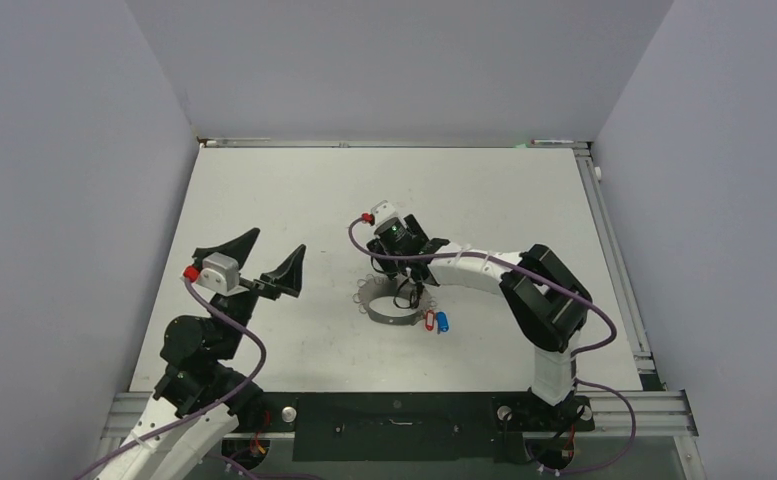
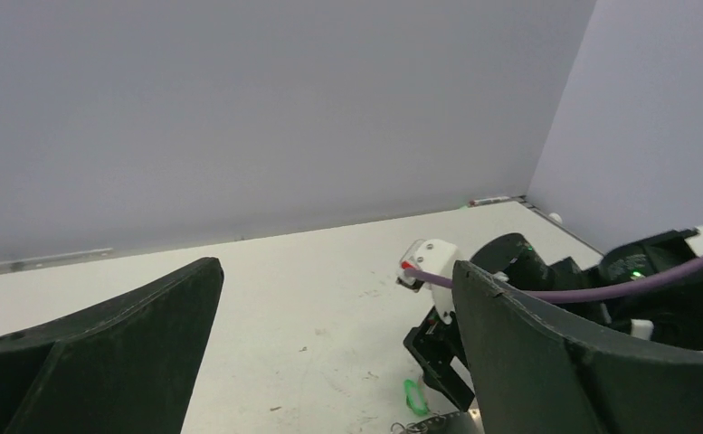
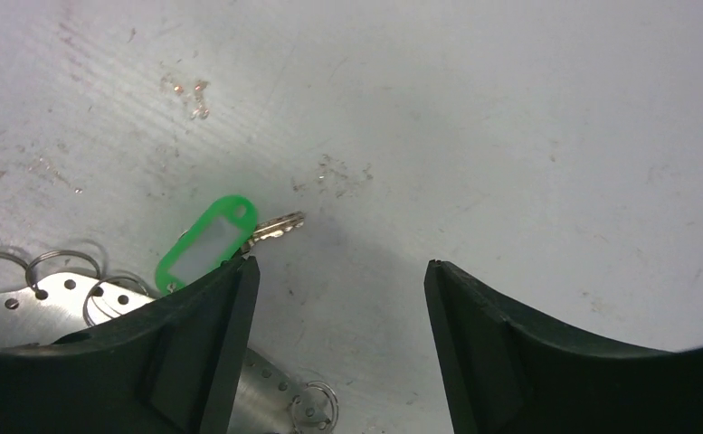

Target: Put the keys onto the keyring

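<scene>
Your white table (image 1: 264, 200) carries everything. Your left gripper (image 1: 279, 241) hangs well left of the keyring (image 1: 387, 316), jaws wide apart and empty. Your right gripper (image 3: 338, 271) hovers over the ring, jaws apart, with the green key (image 3: 207, 242) just beside one fingertip. The red key (image 1: 429, 318) and blue key (image 1: 443, 321) lie by the ring's right edge.

keyring (image 1: 384, 313) sits mid-tabletop (image 1: 294, 190), a bit right of centre. two keys (image 1: 436, 320) lie side by side just off its near-right edge; can't tell if they touch it. third key (image 3: 207, 244) lies on the tabletop just beside the keyring (image 1: 411, 295), under the right claw. left claw (image 1: 281, 242) is off to the left, well apart from all of it.
</scene>
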`<action>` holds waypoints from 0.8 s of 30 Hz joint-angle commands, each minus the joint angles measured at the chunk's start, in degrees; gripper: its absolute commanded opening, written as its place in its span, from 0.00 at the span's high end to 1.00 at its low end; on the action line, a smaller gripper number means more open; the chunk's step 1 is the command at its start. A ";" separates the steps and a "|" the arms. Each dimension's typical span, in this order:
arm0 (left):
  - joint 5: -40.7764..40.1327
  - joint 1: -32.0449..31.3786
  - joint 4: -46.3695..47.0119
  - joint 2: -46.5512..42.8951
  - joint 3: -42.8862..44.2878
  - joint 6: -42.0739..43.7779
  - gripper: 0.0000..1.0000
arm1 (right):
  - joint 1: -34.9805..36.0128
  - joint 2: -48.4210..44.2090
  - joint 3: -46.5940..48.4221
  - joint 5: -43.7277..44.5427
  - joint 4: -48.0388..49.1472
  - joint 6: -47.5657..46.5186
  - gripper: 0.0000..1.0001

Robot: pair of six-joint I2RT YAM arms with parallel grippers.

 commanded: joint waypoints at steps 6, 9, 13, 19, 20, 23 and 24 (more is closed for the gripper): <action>-19.01 0.76 -0.39 4.20 2.02 2.08 0.04 | 0.38 -20.05 -12.79 16.46 14.34 8.85 0.29; -24.37 0.84 2.05 7.18 0.52 4.68 0.04 | 0.99 -25.48 -18.98 19.34 19.79 8.81 0.29; -25.26 1.78 12.24 10.44 -5.87 11.10 0.04 | 1.50 -31.92 -25.64 21.94 25.19 7.78 0.29; -24.73 4.69 17.74 19.10 -8.54 8.73 0.04 | 1.62 -39.54 -31.84 20.72 31.91 2.67 0.28; -23.72 5.49 17.98 21.53 -8.36 8.36 0.04 | 1.48 -40.41 -32.65 20.37 32.82 0.88 0.28; -20.57 10.02 20.61 29.35 -8.02 3.93 0.04 | 1.31 -42.73 -36.05 20.90 37.37 -4.81 0.25; -18.77 13.15 22.41 32.23 -8.25 0.87 0.04 | 1.19 -43.93 -37.82 21.29 39.65 -6.24 0.21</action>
